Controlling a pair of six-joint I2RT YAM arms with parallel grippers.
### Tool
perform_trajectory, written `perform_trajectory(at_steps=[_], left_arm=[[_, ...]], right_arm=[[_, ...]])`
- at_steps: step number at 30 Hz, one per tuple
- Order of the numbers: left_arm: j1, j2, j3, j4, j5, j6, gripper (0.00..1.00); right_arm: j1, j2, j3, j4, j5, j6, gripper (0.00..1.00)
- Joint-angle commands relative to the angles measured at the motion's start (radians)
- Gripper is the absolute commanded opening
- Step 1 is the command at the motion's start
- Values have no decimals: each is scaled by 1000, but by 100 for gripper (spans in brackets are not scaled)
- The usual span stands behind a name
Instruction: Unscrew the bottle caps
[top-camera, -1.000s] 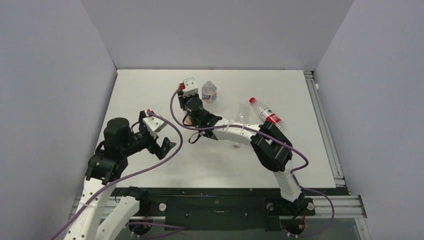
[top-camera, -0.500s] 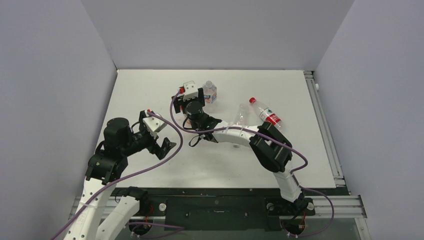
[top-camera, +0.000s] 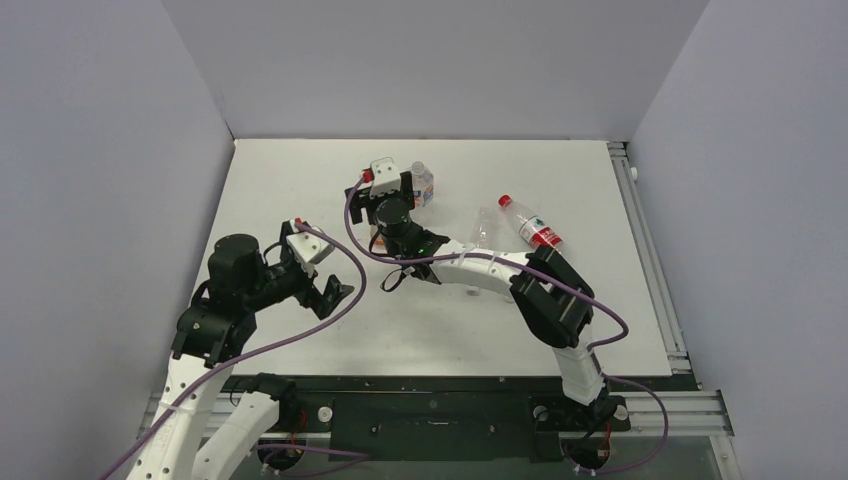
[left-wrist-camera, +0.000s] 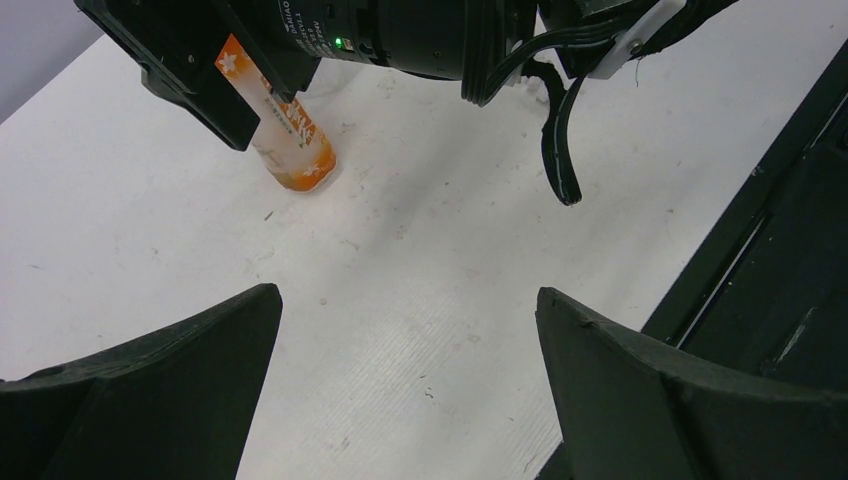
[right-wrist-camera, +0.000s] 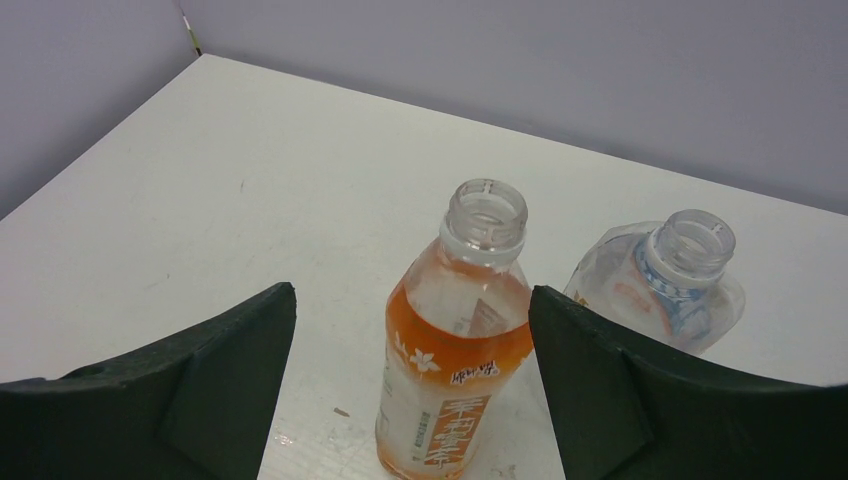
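Red, the one visible bottle cap (top-camera: 505, 200) sat on a lying bottle (top-camera: 536, 232) well right of the right gripper (right-wrist-camera: 412, 292), whose jaws stood wide around an orange bottle (right-wrist-camera: 455, 350) (its open neck showed only in the wrist view); the left gripper (left-wrist-camera: 408, 295) gaped empty

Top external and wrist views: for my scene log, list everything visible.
orange bottle: one, orange, upright, uncapped, at right claw
clear bottle: one, blue neck ring, upright, uncapped, beside it
red-label bottle: one, clear, lying right of centre
red cap: one, red, on that bottle
lying clear bottle: one, clear, left of red-label bottle
table: one, white
left claw: one, black, open, over table
right claw: one, black, open
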Motion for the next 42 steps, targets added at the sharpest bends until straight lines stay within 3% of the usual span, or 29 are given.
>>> perform_trajectory(at_steps=[1, 14, 20, 23, 31, 36, 42], left_arm=[[6, 2, 43, 48, 26, -12, 97], [5, 9, 28, 77, 8, -43, 97], [15, 176, 32, 187, -251, -198, 97], [20, 386, 143, 196, -344, -251, 97], [37, 907, 507, 183, -348, -379, 96], [34, 1303, 915, 85, -429, -418, 97], [31, 1633, 1308, -1, -499, -463, 96]], right_arm=[[0, -70, 3, 7, -7, 12, 82], [-5, -107, -20, -12, -13, 28, 83], [-5, -283, -138, -32, -28, 104, 83], [-2, -438, -236, -50, -13, 145, 84], [-21, -738, -387, -266, 69, 261, 84], [-72, -895, -496, -320, 64, 335, 84], [-96, -961, -515, -361, 74, 339, 84]])
